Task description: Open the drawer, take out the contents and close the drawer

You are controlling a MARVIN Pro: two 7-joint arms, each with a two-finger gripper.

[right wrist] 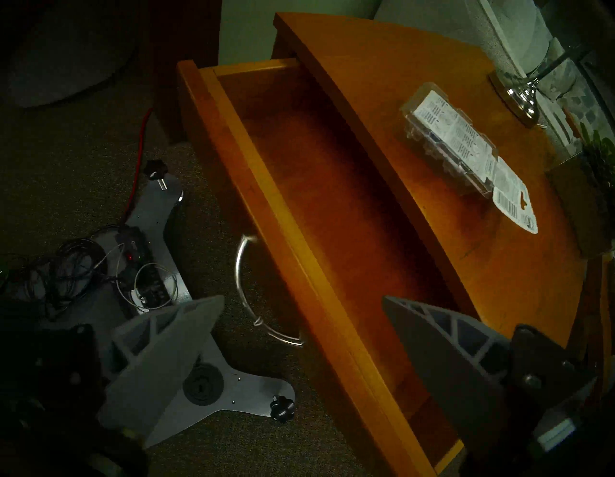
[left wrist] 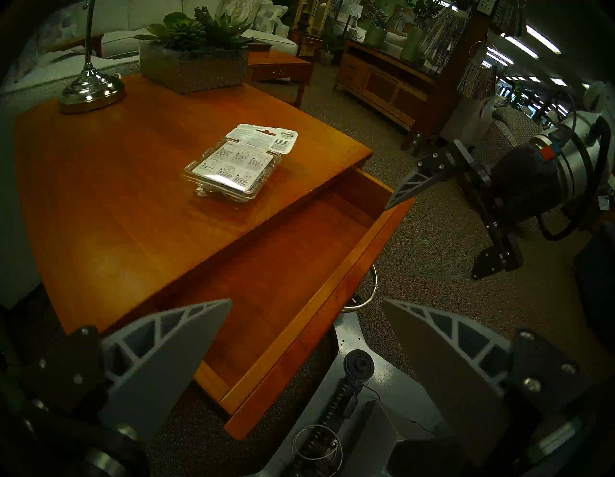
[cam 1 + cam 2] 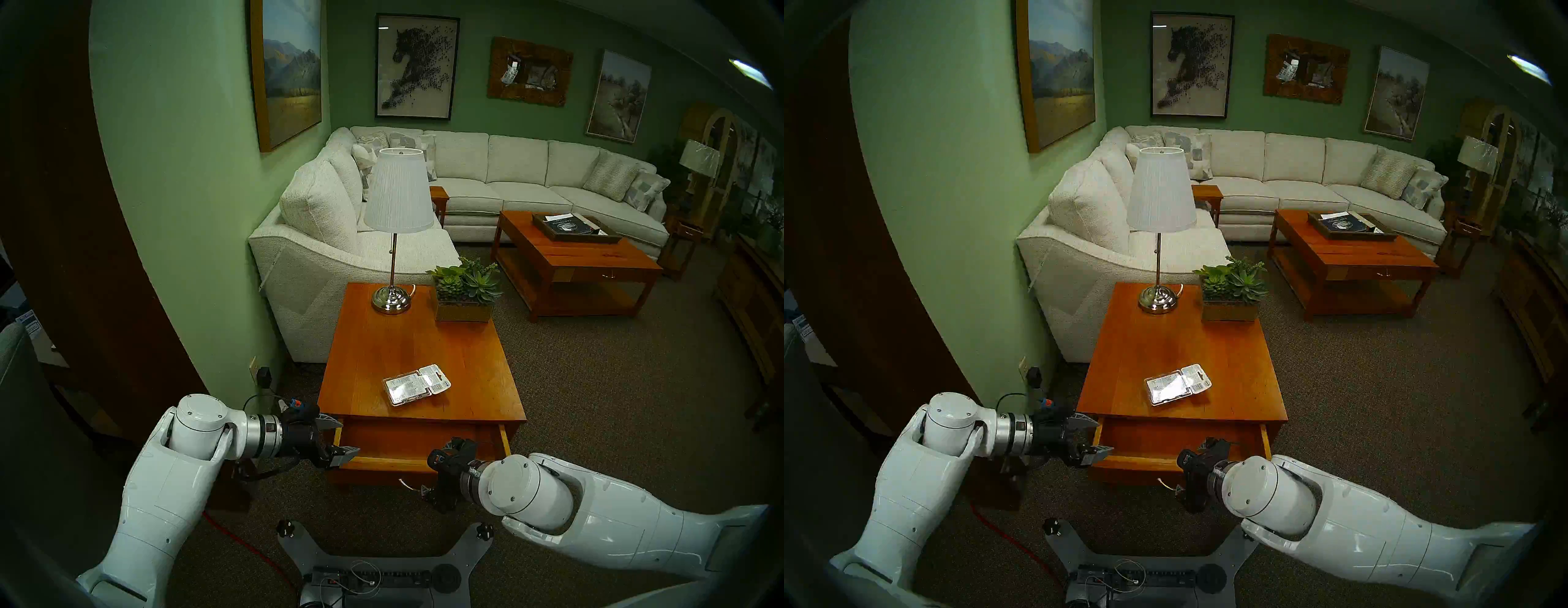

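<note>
Both grippers hang at the near edge of the scene, one at each end of the open drawer (image 3: 418,441). At the drawer's left end the left gripper (image 3: 337,439) has its fingers spread wide and nothing between them; in the left wrist view only the drawer's corner and the robot's base show through the gap. Just off the front of the drawer's right half, the right gripper (image 2: 412,239) is likewise wide open and empty, one finger over the drawer's inside, behind the front rail, the other lower, out over the carpet.

Pulled well out from under the table (image 3: 382,339), the drawer shows a bare wooden floor in both wrist views; nothing lies in the part that can be seen. Its silver handle (image 1: 246,293) hangs free at the middle of the front, touched by neither gripper.

On the near half of the tabletop, just beyond the edge above the drawer, lies the blister pack (image 3: 413,384), flat, card side up, with its hang-tab end pointing right. It is apart from both grippers. A lamp (image 3: 394,220) and a planter (image 3: 464,293) stand at the table's far end, well clear of it.

By my reading, opening and emptying are done, and only the closing is left. That calls for a push on the drawer front, for which either gripper looks well placed.
</note>
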